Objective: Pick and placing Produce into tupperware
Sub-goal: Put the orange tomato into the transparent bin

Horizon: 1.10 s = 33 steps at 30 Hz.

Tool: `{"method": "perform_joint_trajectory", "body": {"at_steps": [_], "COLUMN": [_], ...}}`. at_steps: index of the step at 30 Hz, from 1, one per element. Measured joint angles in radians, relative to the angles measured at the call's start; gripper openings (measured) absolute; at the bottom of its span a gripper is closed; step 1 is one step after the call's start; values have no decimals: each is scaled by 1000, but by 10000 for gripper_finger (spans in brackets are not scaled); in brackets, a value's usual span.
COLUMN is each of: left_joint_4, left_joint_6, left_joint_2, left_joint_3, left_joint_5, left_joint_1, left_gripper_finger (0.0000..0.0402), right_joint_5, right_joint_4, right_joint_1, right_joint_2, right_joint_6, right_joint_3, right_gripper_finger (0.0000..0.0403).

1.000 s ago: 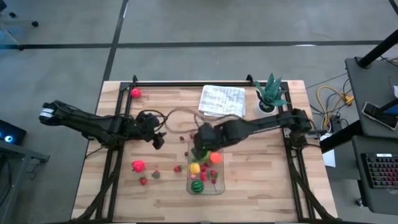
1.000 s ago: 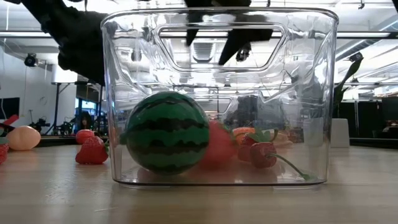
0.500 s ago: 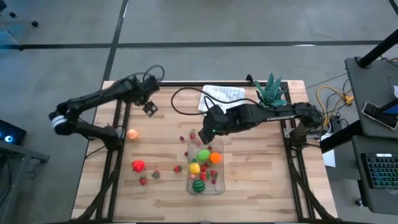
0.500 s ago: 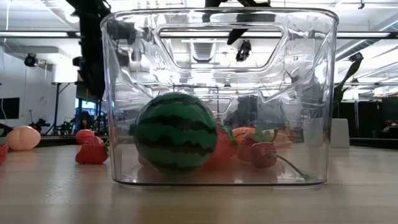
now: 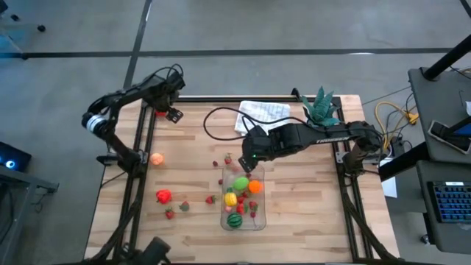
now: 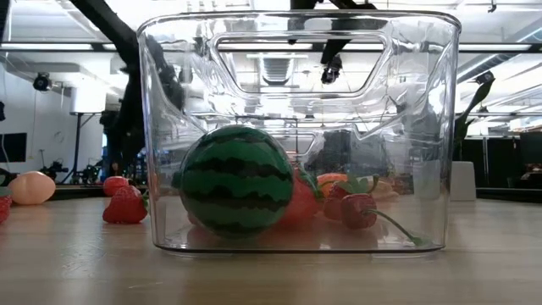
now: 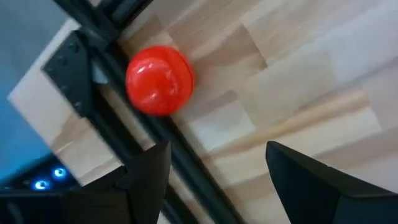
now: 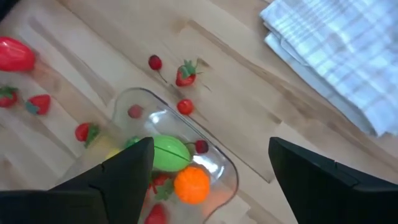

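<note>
- Tupperware: clear container near the table's front edge, holding a striped melon, a lime-green fruit, an orange fruit, a yellow piece and small red pieces
- My right gripper: above the container's far end, fingers spread wide, holding nothing
- My left gripper: over the table's far left corner, fingers apart and empty, a red ball-shaped fruit lying on the wood ahead of them
- Loose produce: a peach-coloured fruit by the left rail, a red pepper and strawberries left of the container, small red pieces just beyond its far end
- Background: folded white cloth and potted plant at the far right
</note>
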Motion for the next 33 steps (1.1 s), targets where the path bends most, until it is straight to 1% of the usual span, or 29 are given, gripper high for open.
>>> {"method": "perform_joint_trajectory", "body": {"at_steps": [5, 9, 12, 17, 27, 33], "left_joint_4": [59, 68, 84, 112, 88, 61], "left_joint_6": [-4, -37, -43, -46, -62, -63], "left_joint_2": [91, 124, 121, 125, 239, 296], "left_joint_3": [0, 18, 33, 54, 99, 132], "left_joint_5": [-10, -82, -128, -135, -146, -203], "left_joint_1": [13, 14, 14, 28, 43, 76], "left_gripper_finger": [248, 248, 248, 248, 248, 248], "right_joint_5": [-6, -7, -7, -15, -34, -36], "right_joint_4": [-32, -51, -53, -56, -56, -56], "right_joint_1": [-6, -10, -14, -32, -81, -81], "right_joint_2": [-1, -3, -3, -3, -6, -10], "right_joint_6": [-19, -36, -52, -74, -106, -123], "right_joint_3": [0, 0, 0, 0, 0, 0], "right_gripper_finger": [310, 311, 309, 311, 304, 308]}}
